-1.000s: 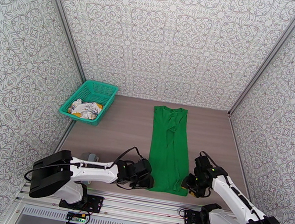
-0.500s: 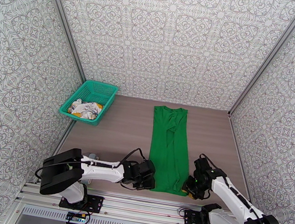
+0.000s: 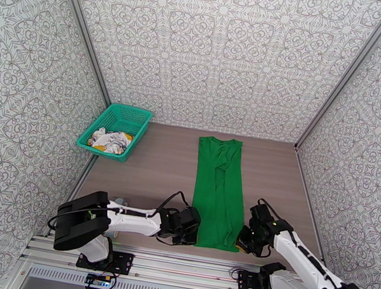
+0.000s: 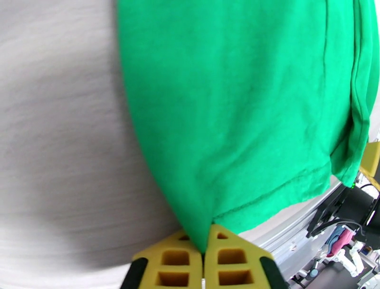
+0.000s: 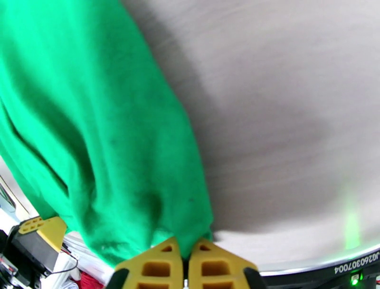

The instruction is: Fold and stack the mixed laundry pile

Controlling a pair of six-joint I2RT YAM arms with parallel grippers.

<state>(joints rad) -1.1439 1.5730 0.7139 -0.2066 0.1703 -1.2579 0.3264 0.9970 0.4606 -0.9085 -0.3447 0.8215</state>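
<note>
Green shirt (image 3: 217, 197) is pinched at both near corners by our left gripper (image 4: 204, 239) and right gripper (image 5: 186, 248), which crept in, so folding's next.

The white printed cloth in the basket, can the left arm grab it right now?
Probably not right now. The left gripper is shut on a near corner of the green shirt, so it is busy, and the white printed cloth lies in the basket, off at the far left.
</note>
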